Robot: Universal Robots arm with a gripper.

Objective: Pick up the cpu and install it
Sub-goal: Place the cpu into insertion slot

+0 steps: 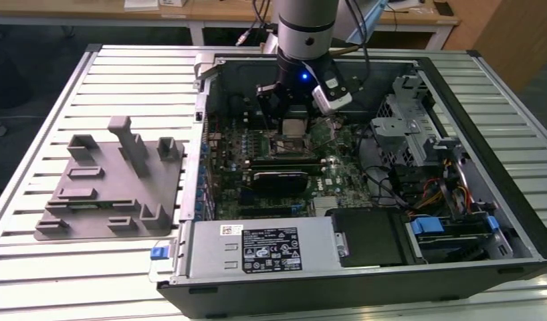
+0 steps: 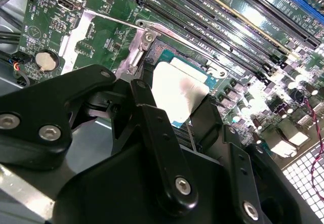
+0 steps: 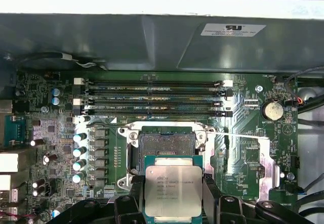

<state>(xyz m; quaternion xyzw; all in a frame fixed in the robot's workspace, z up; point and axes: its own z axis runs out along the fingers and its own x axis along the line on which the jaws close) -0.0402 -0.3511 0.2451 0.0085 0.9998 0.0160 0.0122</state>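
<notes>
The cpu (image 3: 173, 190), a flat square chip with a silvery top, hangs between my black fingers (image 3: 210, 196), and my gripper (image 3: 173, 196) is shut on it. It sits just off the open black-framed socket (image 3: 167, 142) on the green motherboard, a little above the board. In the second wrist view the cpu (image 2: 178, 88) shines bright between the fingers (image 2: 152, 118) of the gripper (image 2: 181, 107), over the socket frame (image 2: 147, 38). In the exterior view my gripper (image 1: 294, 120) reaches down into the open computer case with the cpu (image 1: 294, 128) above the socket (image 1: 291, 142).
Memory slots (image 3: 152, 100) run along one side of the socket and capacitors (image 3: 81, 150) along another. The case wall (image 1: 206, 114), a drive cage (image 1: 407, 127) and the power supply (image 1: 255, 251) ring the board. A grey tray (image 1: 113, 180) with upright blocks lies on the slatted table at the exterior view's left.
</notes>
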